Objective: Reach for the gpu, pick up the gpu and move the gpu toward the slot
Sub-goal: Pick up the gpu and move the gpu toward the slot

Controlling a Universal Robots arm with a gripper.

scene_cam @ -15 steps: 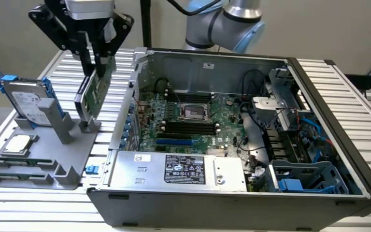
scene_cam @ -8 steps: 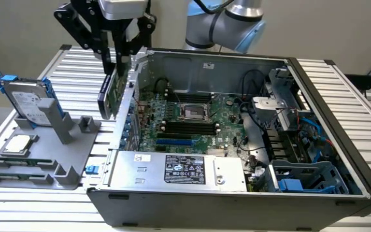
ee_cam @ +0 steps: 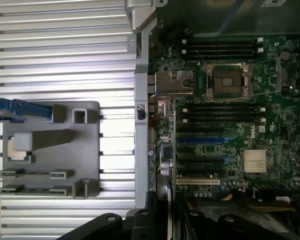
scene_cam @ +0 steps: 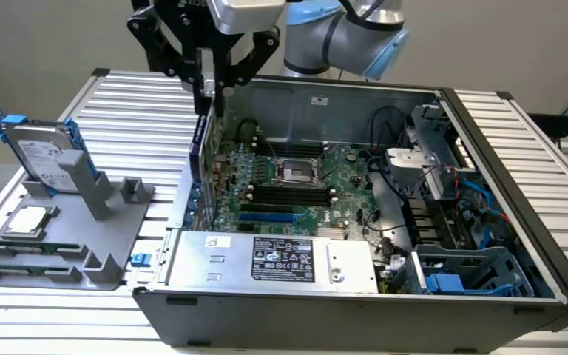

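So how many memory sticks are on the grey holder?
2. Both lie side by side on the holder: one stick next to the chip, the other stick at the outer edge. None looks hidden.

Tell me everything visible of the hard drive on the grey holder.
The hard drive is a silver, metal-looking box with a white label on its broad face and blue plastic rails along its two long sides. It stands on end, slightly tilted, slotted into the grey holder on the slatted table, at the exterior view's left of the open computer case. Only the holder touches it.
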